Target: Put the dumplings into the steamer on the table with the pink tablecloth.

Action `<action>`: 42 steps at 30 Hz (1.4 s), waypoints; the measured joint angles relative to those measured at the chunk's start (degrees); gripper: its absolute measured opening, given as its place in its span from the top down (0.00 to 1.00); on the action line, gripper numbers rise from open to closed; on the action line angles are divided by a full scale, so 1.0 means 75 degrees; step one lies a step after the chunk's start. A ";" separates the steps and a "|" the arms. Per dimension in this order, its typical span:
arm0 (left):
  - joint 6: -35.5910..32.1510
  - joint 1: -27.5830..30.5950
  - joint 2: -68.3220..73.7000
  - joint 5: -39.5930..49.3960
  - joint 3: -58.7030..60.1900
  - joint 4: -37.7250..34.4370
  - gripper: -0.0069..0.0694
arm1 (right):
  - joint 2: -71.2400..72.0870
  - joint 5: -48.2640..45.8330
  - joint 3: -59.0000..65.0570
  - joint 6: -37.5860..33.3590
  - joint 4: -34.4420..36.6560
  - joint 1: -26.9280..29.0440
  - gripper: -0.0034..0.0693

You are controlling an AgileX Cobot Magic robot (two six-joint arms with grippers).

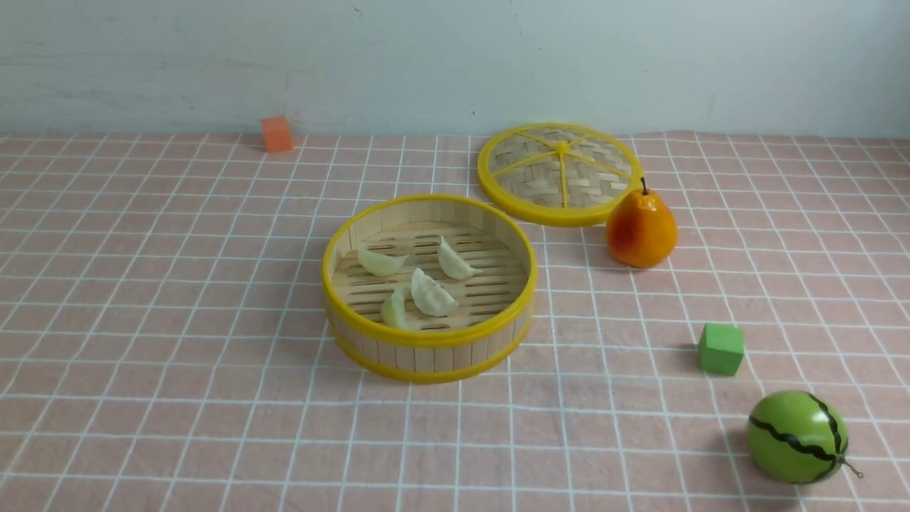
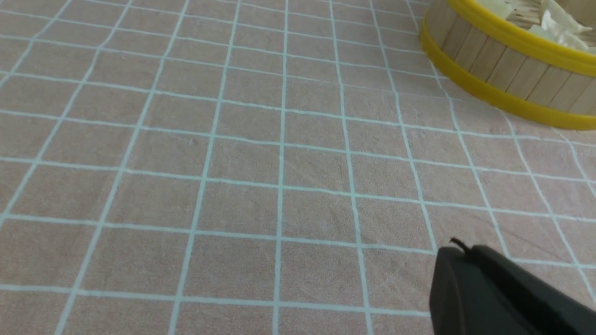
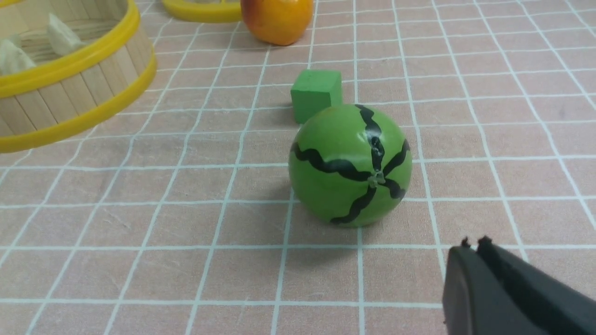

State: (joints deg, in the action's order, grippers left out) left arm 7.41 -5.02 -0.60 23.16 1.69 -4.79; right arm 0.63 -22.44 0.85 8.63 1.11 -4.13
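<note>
Since all four small crescent dumplings (image 1: 416,281), pale green and cream, lie on the slatted floor of the round bamboo steamer (image 1: 426,348) mid-table on the pink grid tablecloth (image 1: 178,284), the task looks finished; both dark grippers, left (image 2: 458,249) and right (image 3: 475,246), sit pinched together, empty, nearer.

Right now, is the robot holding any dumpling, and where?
No. Both grippers, left and right, are shut on nothing. All four dumplings lie in the steamer.

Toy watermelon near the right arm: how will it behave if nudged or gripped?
The watermelon looks round, so it would probably roll when nudged. Its glossy skin suggests jaws may slip. Rolling away, it would likely bump the green cube just behind.
</note>
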 joint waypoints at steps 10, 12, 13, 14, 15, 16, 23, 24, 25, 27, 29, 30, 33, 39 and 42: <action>0.0000 0.0000 0.0000 0.0000 0.0003 0.0000 0.93 | 0.0000 0.0000 0.0000 0.0000 0.0000 0.0000 0.91; 0.0000 0.0000 0.0000 0.0000 0.0003 0.0000 0.93 | 0.0000 0.0000 0.0000 0.0000 0.0000 0.0000 0.90; 0.0000 0.0000 0.0000 0.0000 0.0003 0.0000 0.93 | 0.0000 0.0000 0.0000 0.0000 0.0000 0.0000 0.90; 0.0000 0.0000 0.0000 0.0000 0.0003 0.0000 0.93 | 0.0000 0.0000 0.0000 0.0000 0.0000 0.0000 0.90; 0.0000 0.0000 0.0000 0.0000 0.0003 0.0000 0.93 | 0.0000 0.0000 0.0000 0.0000 0.0000 0.0000 0.90; 0.0000 0.0000 0.0000 0.0000 0.0003 0.0000 0.93 | 0.0000 0.0000 0.0000 0.0000 0.0000 0.0000 0.89; 0.0000 0.0000 0.0000 0.0000 0.0003 -0.0006 0.93 | 0.0000 0.0000 0.0000 0.0000 0.0000 0.0000 0.88; 0.0000 0.0000 0.0000 0.0000 0.0003 -0.0006 0.93 | 0.0000 0.0000 0.0000 0.0000 0.0000 0.0000 0.88; 0.0000 0.0000 0.0000 0.0000 0.0003 -0.0006 0.93 | 0.0000 0.0000 0.0000 0.0000 0.0000 0.0000 0.88; 0.0000 0.0000 0.0000 0.0000 0.0003 -0.0006 0.93 | 0.0000 0.0000 0.0000 0.0000 0.0000 0.0000 0.87; 0.0000 0.0000 0.0000 0.0000 0.0003 -0.0006 0.93 | 0.0000 0.0000 0.0000 0.0000 0.0000 0.0000 0.87; 0.0000 0.0000 0.0000 0.0000 0.0003 -0.0006 0.93 | 0.0000 0.0000 0.0000 0.0000 0.0000 0.0000 0.87; 0.0000 0.0000 0.0000 0.0000 0.0003 -0.0006 0.93 | 0.0000 0.0000 0.0000 0.0000 0.0000 0.0000 0.86; 0.0000 0.0000 0.0000 0.0000 0.0003 -0.0006 0.93 | 0.0000 0.0000 0.0000 0.0000 0.0000 0.0000 0.85; 0.0000 0.0000 0.0000 0.0000 0.0003 -0.0006 0.93 | 0.0000 0.0000 0.0000 0.0000 0.0000 0.0000 0.84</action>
State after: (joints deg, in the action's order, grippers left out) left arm 7.41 -5.02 -0.60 23.16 1.71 -4.84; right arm 0.63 -22.44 0.85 8.63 1.11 -4.13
